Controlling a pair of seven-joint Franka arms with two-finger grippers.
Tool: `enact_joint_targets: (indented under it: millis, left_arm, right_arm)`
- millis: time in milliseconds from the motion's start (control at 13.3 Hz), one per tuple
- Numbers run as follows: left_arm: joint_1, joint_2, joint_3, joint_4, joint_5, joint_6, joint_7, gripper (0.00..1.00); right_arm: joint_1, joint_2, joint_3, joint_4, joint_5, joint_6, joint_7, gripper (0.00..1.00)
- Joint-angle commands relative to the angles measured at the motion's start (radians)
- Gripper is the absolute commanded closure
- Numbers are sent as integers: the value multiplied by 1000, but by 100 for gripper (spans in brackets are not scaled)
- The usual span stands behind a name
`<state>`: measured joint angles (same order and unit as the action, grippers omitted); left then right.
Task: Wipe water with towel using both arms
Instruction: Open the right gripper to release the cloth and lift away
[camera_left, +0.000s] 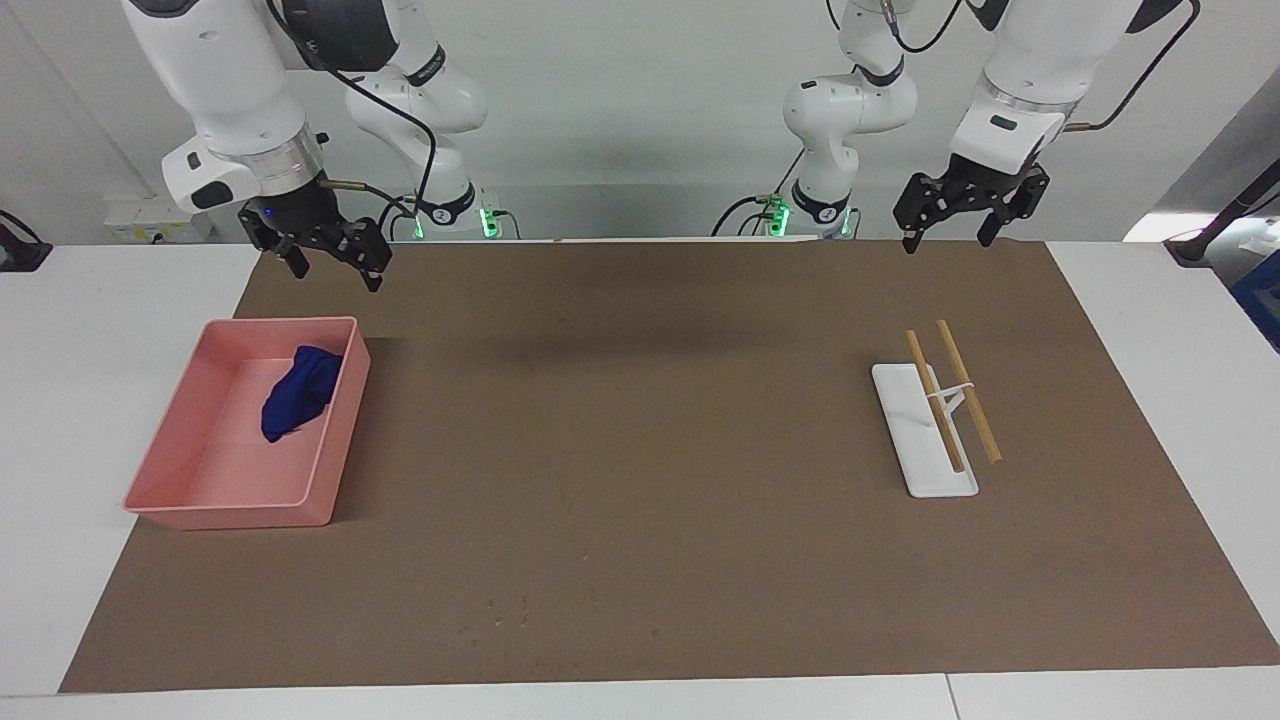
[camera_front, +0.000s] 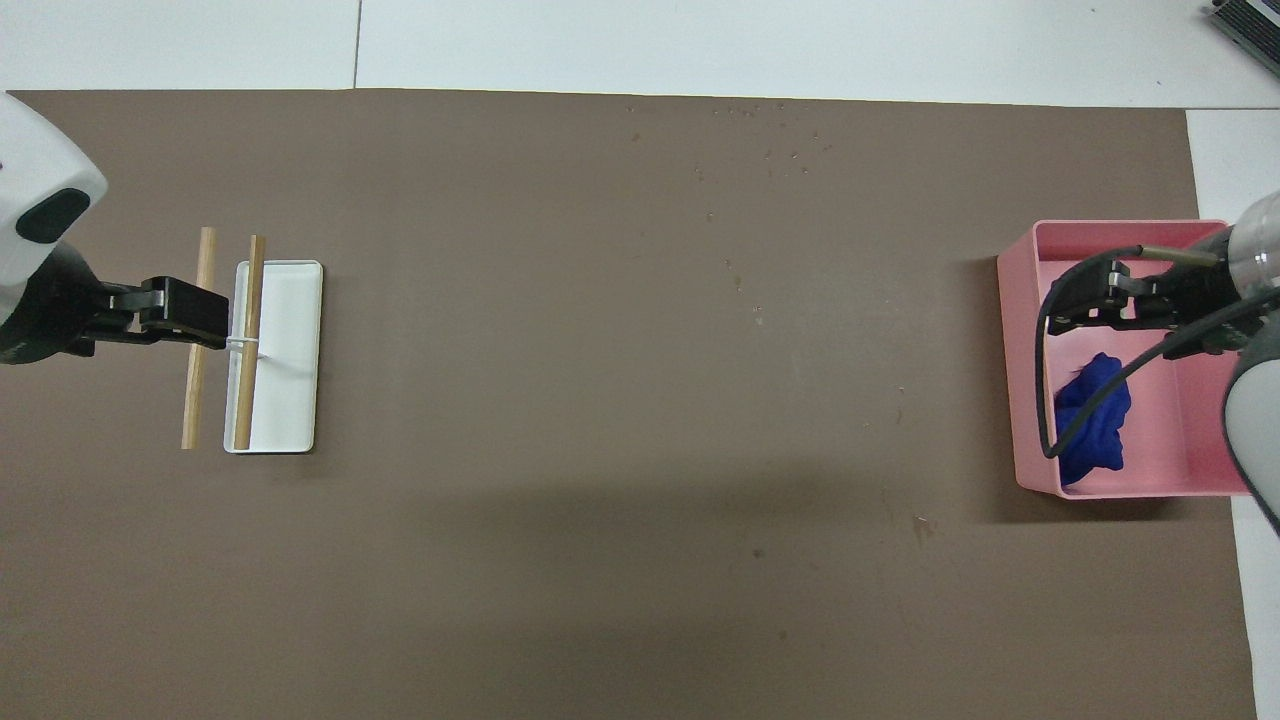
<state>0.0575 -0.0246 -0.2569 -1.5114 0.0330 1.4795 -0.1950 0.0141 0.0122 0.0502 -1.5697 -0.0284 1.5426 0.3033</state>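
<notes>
The dark blue towel (camera_left: 298, 390) (camera_front: 1095, 420) lies crumpled in a pink tray (camera_left: 230, 515) (camera_front: 1020, 350) toward the right arm's end of the table. My right gripper (camera_left: 338, 278) (camera_front: 1060, 305) hangs open and empty in the air over the tray's rim nearest the middle of the mat, well above the towel. My left gripper (camera_left: 944, 243) (camera_front: 215, 315) is also open, empty and raised, at the left arm's end. Faint specks (camera_front: 765, 150) dot the brown mat; I cannot tell whether they are water.
A white oblong dish (camera_left: 925, 455) (camera_front: 290, 360) with two wooden sticks (camera_left: 940, 400) (camera_front: 245, 340) across it lies on the brown mat (camera_left: 640, 450) toward the left arm's end. White table surrounds the mat.
</notes>
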Motion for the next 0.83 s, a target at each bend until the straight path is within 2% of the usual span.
enact_joint_targets:
  millis: [0,526,751]
  left_arm:
    - [1,-6,1,-13,7,21,6,0]
    - [15,-12,2,-27,4,30,9,0]
    - [36,-29,1,-76,2,102,8,0]
  right_arm:
    - [1,-28,2,-35,-24,28,-26,1]
    - [-2,-34,3,-39,-10,27,-70,1]
    - [-2,-35,3,-42,-8,28,-72,1]
